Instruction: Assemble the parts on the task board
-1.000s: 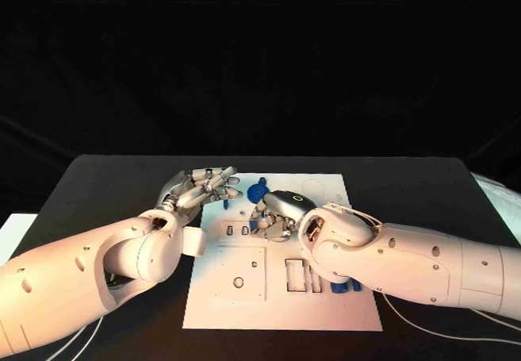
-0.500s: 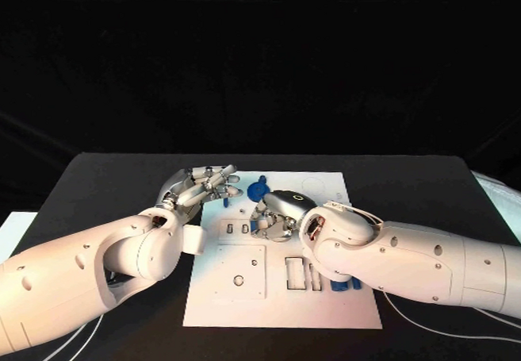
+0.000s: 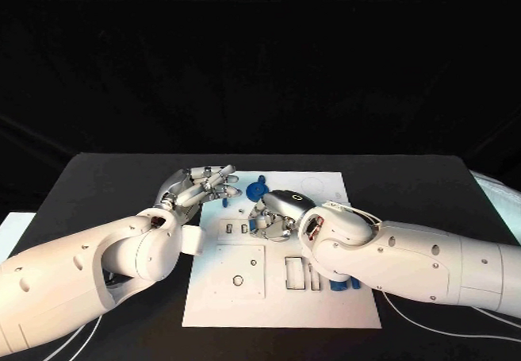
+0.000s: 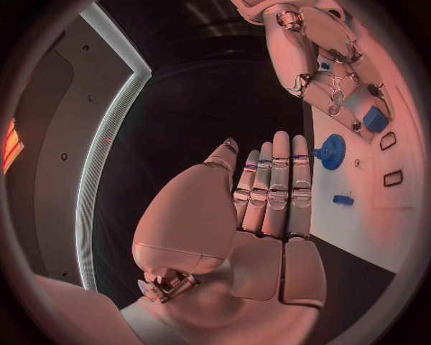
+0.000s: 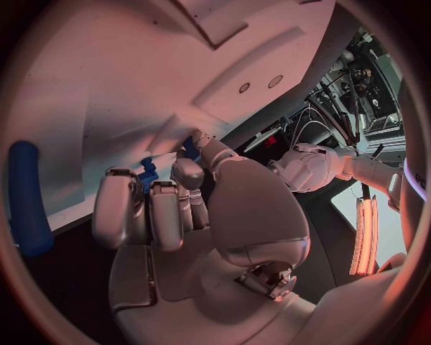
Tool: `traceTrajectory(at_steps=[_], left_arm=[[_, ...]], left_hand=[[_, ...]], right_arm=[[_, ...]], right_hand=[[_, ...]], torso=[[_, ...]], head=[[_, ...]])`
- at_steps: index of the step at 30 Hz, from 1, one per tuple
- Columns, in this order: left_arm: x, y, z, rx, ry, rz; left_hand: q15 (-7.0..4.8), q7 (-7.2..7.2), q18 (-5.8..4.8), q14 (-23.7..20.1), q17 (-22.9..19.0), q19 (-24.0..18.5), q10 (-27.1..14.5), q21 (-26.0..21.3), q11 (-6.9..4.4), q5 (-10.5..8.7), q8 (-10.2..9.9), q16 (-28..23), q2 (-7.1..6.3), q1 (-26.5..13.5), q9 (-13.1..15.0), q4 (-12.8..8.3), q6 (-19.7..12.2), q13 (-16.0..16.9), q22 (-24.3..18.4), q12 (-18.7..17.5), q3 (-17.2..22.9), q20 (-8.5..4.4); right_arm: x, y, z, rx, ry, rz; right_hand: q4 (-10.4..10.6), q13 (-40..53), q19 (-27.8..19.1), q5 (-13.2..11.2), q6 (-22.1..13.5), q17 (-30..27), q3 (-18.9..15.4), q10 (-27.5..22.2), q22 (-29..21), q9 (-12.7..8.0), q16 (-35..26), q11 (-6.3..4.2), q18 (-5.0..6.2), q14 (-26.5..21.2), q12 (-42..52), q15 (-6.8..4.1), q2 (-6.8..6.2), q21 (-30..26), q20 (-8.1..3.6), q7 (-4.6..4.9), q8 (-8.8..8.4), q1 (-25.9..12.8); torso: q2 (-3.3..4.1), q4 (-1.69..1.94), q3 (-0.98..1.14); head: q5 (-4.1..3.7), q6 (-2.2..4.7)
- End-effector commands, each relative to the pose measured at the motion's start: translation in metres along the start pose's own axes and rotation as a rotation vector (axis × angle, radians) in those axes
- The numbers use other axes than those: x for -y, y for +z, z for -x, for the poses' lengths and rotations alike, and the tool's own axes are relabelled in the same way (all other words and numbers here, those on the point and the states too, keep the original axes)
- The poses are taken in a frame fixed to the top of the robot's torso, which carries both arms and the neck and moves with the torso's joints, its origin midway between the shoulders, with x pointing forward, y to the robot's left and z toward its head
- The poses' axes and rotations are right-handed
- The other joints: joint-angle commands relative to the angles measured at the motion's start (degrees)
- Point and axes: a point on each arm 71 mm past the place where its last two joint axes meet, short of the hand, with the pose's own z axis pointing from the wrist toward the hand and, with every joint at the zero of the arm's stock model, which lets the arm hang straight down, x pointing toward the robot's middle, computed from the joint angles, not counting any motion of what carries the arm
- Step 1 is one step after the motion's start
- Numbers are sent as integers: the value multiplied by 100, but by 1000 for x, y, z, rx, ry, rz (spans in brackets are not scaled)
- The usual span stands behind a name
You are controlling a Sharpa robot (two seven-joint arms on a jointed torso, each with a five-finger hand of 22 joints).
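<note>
Over task board [image 3: 236,304] centre: my right hand [image 3: 279,214] fingers curled, small blue part [image 5: 148,175] at fingertips; cannot tell if gripped. Off board's far-left corner: my left hand [image 3: 201,185] fingers straight, holding nothing. Blue gear [image 4: 331,152] on board just beside left fingertips.

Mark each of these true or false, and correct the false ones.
1. The task board is a white plate on a black table. True.
2. The left hand grips a blue part. False: its fingers lie straight and together with nothing in them.
3. A blue gear-shaped part lies on the board near the left hand's fingertips. True.
4. The right hand hovers off the table's far edge. False: it is over the board's middle, fingers curled down at it.
5. A blue part shows by the right hand's fingers. True.
</note>
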Motion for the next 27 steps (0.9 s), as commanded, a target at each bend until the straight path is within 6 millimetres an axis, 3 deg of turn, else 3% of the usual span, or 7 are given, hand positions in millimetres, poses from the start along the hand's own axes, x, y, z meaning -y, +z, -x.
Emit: traceTrajectory(at_steps=[1, 17, 19, 24, 27], left_arm=[[1, 0, -2, -23, -9, -7], [1, 0, -1, -22, -8, -6], [1, 0, -1, -24, -2, -8], [1, 0, 1, -34, 41, -6], [0, -1, 2, -40, 84, 8]], left_hand=[[6, 28, 95, -45, -5, -54, -7, -32, 25, -20, -34, -33, -39, 23, 6, -9, -5, -6, -5, -26, 22, -2], [7, 28, 97, -49, -9, -59, -7, -35, 25, -20, -35, -36, -38, 26, 6, -12, -5, -6, -7, -26, 24, 0], [-13, -10, 113, -13, -14, -47, 51, -23, -8, -18, -4, -16, -17, 45, 20, -21, 58, 2, -5, -1, 53, -2], [-163, -110, 131, 474, 141, 292, 249, 228, -120, -11, 50, 386, -15, 50, 47, -21, 236, -1, 106, 7, 128, -131], [-375, -239, 123, 1241, 588, 909, 609, 704, -274, -7, 69, 1215, -25, -17, 61, 23, 350, 67, 339, 104, 153, -348]], right_arm=[[1, -1, -2, 8, -5, -2], [-8, -10, 8, 153, 38, 92], [-12, -15, 12, 185, 54, 152], [-14, -29, 24, 231, 83, 265], [-10, -39, 36, 237, 101, 318]], right_hand=[[-2, -58, -15, 25, -76, 402, -57, -62, -15, -17, -45, 5, -91, 374, -70, 48, -75, -43, 36, 12, -32, 5], [72, -294, -63, 102, -445, 305, -349, -221, -110, -102, -137, 72, -74, 348, -326, 104, -207, -109, 95, 80, -79, -14], [143, -316, -83, -165, -626, 306, -506, -254, -147, -121, -147, 107, -69, 345, -341, 138, -223, -135, 122, 124, -78, -33], [219, -221, -77, -159, -686, 321, -725, -209, -127, -111, -146, 131, -71, 349, -204, 156, -251, -128, 144, 140, -63, -24], [237, -212, -77, -130, -695, 329, -777, -212, -126, -108, -144, 133, -71, 351, -189, 159, -231, -128, 148, 142, -59, 4]], torso=[[0, 4, 0], [-1, 3, 6], [-4, -2, 7], [-10, -5, 6], [-13, -9, 6]], head=[[0, 4], [4, 6], [12, 10], [14, 17], [23, 17]])
